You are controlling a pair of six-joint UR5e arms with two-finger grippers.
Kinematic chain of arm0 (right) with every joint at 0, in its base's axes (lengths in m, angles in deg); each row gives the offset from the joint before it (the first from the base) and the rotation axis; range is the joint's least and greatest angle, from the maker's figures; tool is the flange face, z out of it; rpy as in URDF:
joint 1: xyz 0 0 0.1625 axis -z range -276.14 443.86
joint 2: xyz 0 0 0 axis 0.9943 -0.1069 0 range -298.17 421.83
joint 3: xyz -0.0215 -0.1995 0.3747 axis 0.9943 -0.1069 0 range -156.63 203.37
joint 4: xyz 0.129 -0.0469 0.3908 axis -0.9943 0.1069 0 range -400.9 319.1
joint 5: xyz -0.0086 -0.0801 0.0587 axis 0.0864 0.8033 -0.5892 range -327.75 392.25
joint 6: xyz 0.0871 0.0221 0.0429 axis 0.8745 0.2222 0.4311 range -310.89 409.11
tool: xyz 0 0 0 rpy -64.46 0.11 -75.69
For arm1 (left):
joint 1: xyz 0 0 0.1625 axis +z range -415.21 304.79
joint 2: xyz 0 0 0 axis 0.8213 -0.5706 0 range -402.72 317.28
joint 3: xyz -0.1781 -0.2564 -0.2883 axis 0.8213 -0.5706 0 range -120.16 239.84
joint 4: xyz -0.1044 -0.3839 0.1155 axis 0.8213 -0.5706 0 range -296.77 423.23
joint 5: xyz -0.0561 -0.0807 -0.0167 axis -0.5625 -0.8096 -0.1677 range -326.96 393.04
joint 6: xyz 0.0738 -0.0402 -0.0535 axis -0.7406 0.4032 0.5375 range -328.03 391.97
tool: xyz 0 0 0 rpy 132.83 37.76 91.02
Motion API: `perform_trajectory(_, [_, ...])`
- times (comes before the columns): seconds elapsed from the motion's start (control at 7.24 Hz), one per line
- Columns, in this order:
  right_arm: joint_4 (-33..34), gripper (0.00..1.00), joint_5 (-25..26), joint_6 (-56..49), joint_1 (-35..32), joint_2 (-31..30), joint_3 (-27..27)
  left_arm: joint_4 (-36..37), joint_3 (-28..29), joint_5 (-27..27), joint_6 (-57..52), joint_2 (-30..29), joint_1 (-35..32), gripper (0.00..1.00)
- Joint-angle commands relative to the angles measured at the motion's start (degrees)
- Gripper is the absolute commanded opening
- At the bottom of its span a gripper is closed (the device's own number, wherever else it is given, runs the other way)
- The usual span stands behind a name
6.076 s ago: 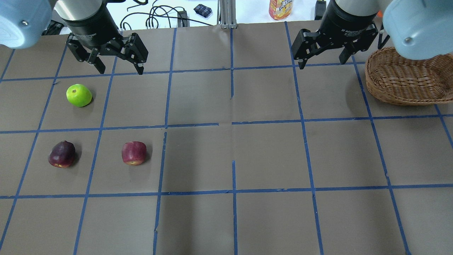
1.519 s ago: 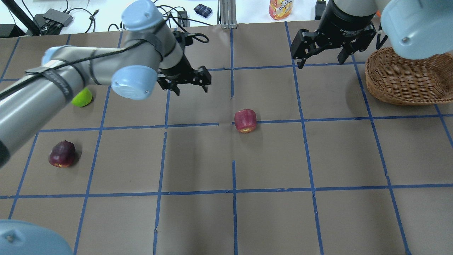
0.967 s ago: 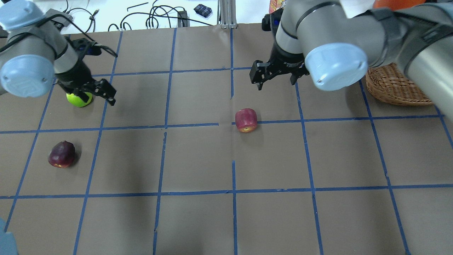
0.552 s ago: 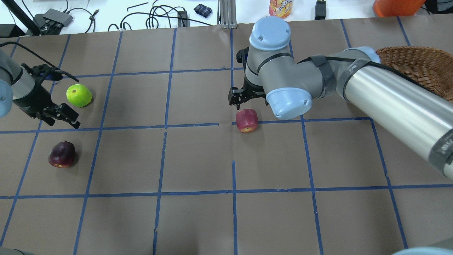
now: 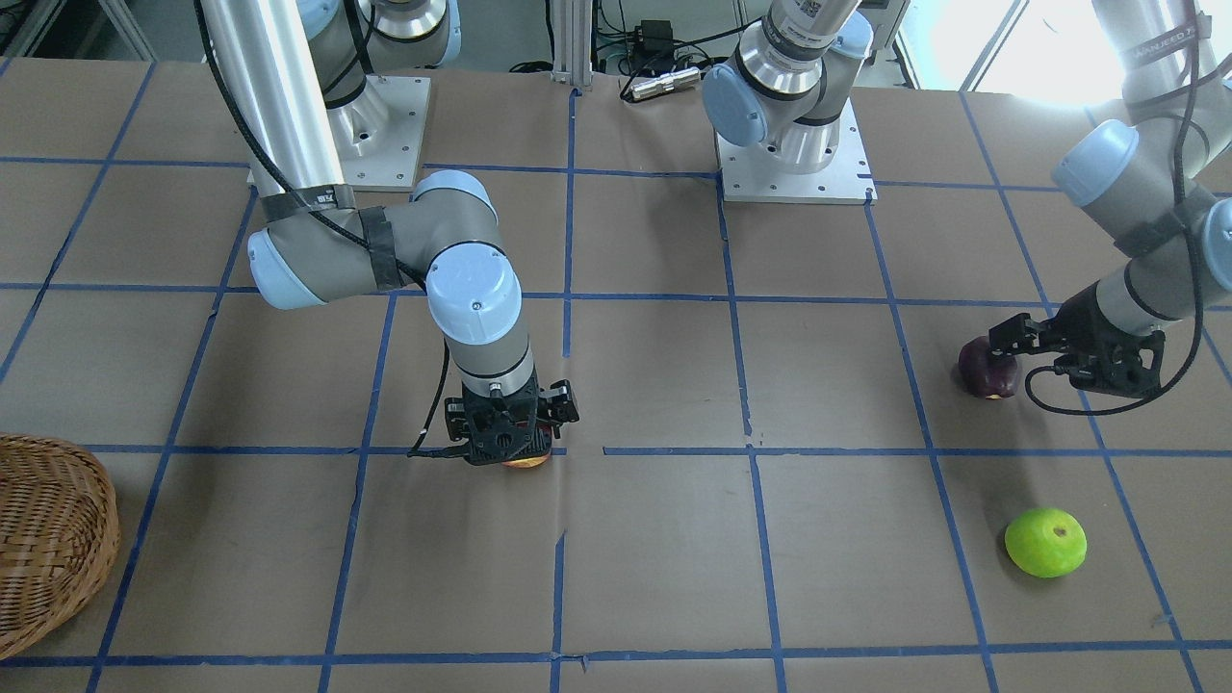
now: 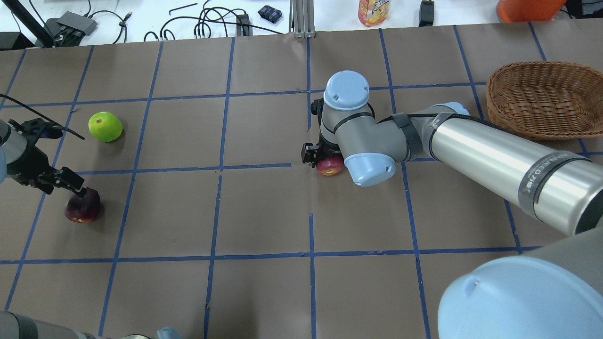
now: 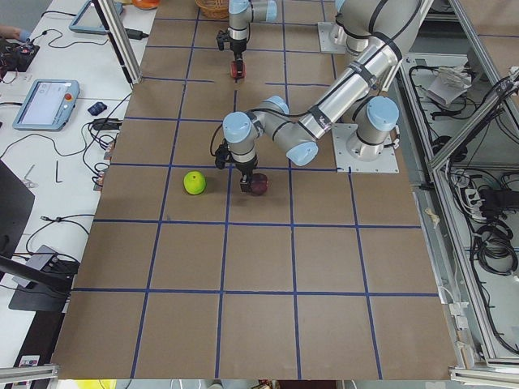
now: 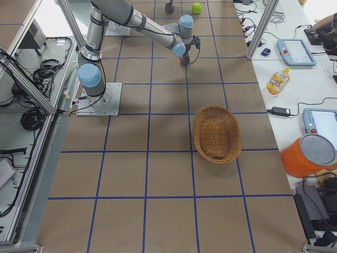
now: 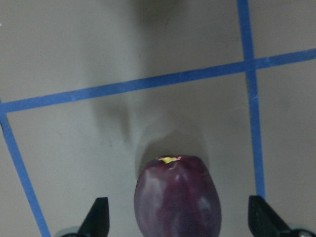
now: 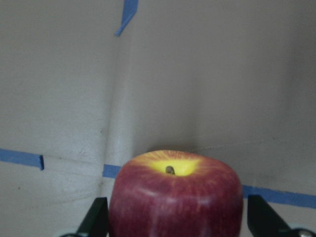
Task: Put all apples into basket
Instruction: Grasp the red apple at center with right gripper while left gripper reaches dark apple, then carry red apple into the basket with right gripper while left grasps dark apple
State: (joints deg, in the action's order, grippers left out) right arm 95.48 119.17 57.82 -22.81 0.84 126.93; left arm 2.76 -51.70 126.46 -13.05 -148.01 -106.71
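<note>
The red apple (image 6: pixel 330 167) with its yellow patch stands at the table's middle. My right gripper (image 5: pixel 510 445) is low over it, open, a finger on each side in the right wrist view (image 10: pixel 177 219). The dark maroon apple (image 6: pixel 82 208) lies at the near left. My left gripper (image 6: pixel 66 184) is open just above it, and the apple (image 9: pixel 177 202) sits between the fingers with gaps on both sides. The lime green apple (image 6: pixel 105 126) lies alone at the far left. The wicker basket (image 6: pixel 541 101) stands at the far right and holds no apples.
Blue tape lines grid the brown table. A juice bottle (image 6: pixel 373 10), an orange container (image 6: pixel 527 4) and cables (image 6: pixel 207 21) lie beyond the far edge. The right arm's long link (image 6: pixel 494 160) stretches between the basket and the red apple.
My right gripper has come down around the red apple. My left gripper has moved from beside the green apple toward me, onto the maroon apple. No apple has moved in the last second.
</note>
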Motion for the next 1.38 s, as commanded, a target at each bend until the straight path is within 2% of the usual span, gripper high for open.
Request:
perform_trajectory(0.0, [1.17, 0.93, 0.18, -0.19, -0.03, 0.44, 0.07, 5.08, -3.23, -0.61, 6.73, -0.53, 0.35, 1.00])
perform_trajectory(0.14, [0.91, 0.63, 0.18, -0.28, 0.06, 0.26, -0.11, 4.92, -3.33, -0.61, 6.87, -0.62, 0.35, 1.00])
perform_trajectory(0.28, [0.73, 0.45, 0.00, -0.28, 0.41, 0.08, -0.46, 4.66, -3.41, -0.61, 6.79, -0.62, 0.61, 1.00])
perform_trajectory(0.41, [0.21, 0.34, -0.17, -0.28, 1.37, -1.14, -0.81, 4.74, -3.33, -0.70, 6.96, -1.32, 0.61, 1.00])
perform_trajectory(0.55, [-2.32, 0.33, -0.18, -0.28, 4.25, -3.15, -2.38, 5.18, -1.94, -0.70, 6.62, -1.59, 0.61, 1.00])
perform_trajectory(0.83, [-16.78, 0.33, 0.09, -4.55, 16.34, -7.19, -10.01, 4.39, -0.60, -0.44, 6.52, -1.68, 0.70, 1.00])
perform_trajectory(0.97, [-21.89, 0.33, 0.00, -6.41, 23.54, -8.08, -12.39, 2.21, 0.44, -0.43, 6.52, -1.68, 0.79, 1.00])
perform_trajectory(1.1, [-26.64, 0.30, -0.78, -11.48, 31.27, -7.57, -15.12, 1.93, 0.10, -0.61, 6.61, -1.68, 0.79, 1.00])
perform_trajectory(1.24, [-28.00, 0.29, -0.88, -17.88, 34.91, -7.22, -18.01, 1.93, 0.01, -0.61, 6.70, -1.68, 0.61, 1.00])
